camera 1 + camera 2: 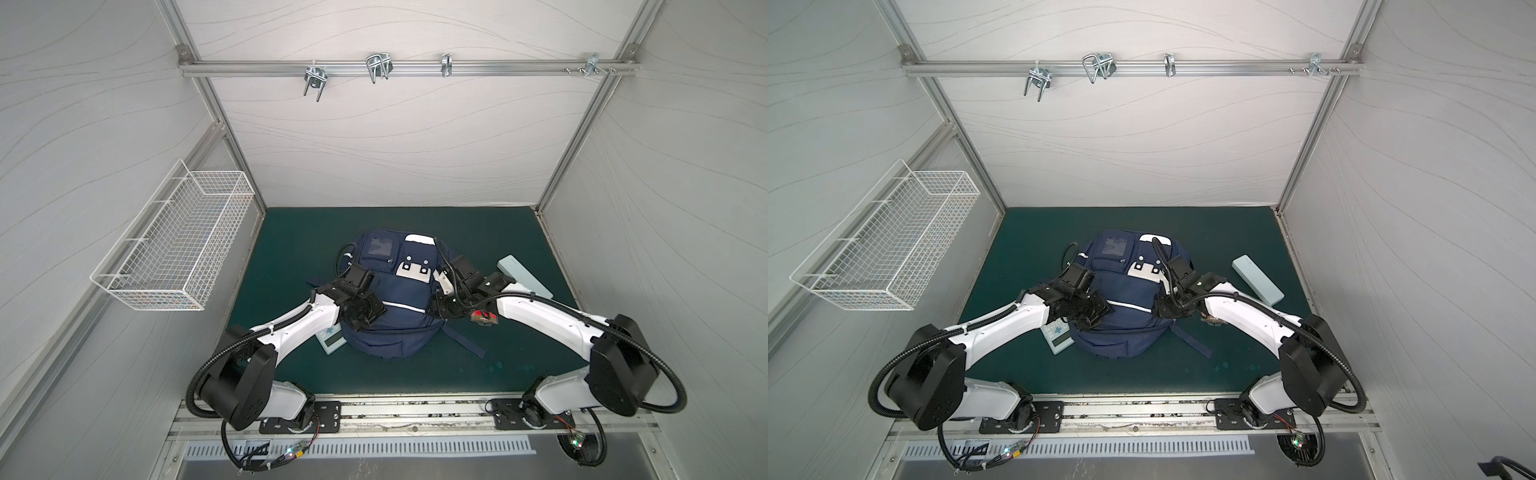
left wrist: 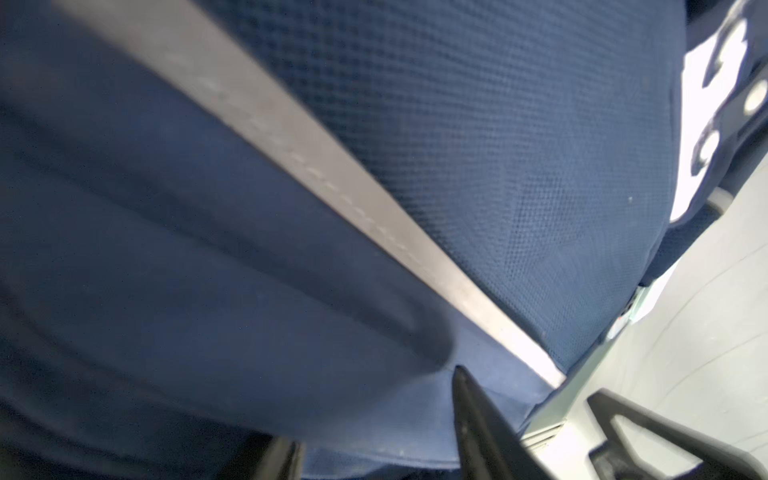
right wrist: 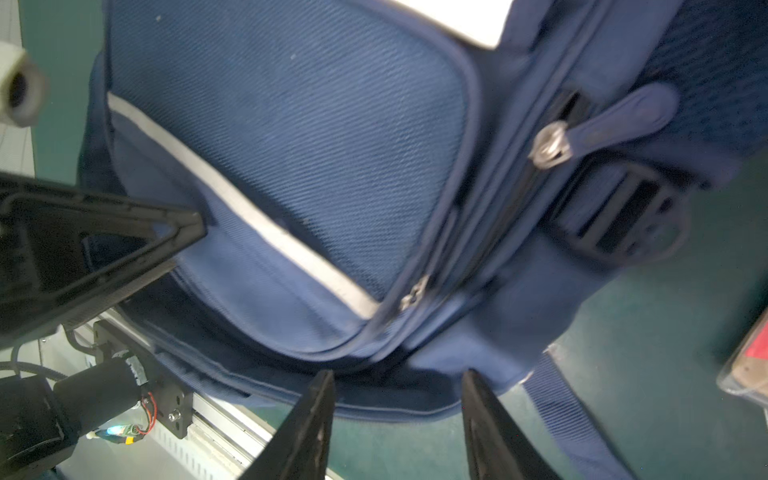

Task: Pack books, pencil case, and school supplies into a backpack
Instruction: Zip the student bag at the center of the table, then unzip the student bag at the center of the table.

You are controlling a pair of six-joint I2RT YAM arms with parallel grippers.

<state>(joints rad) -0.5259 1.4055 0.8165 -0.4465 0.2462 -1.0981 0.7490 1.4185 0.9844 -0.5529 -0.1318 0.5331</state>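
Backpack-opening seems in hand: right hand [image 3: 397, 376] spread empty, left hand [image 2: 378, 411] astride the large navy fabric backpack [image 1: 390, 307], grip unclear; next, catch its navy-tabbed zipper pull [image 3: 615, 120].

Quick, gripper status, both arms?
Left gripper: pressed into the backpack fabric; open or closed cannot be told.
Right gripper: open, holding nothing, at the backpack's edge.

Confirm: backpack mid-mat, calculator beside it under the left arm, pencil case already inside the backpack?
No, one slip. The pencil case is not inside: both top views show it lying on the green mat, apart from the backpack. The rest holds: backpack mid-mat, calculator beside it under the left arm.
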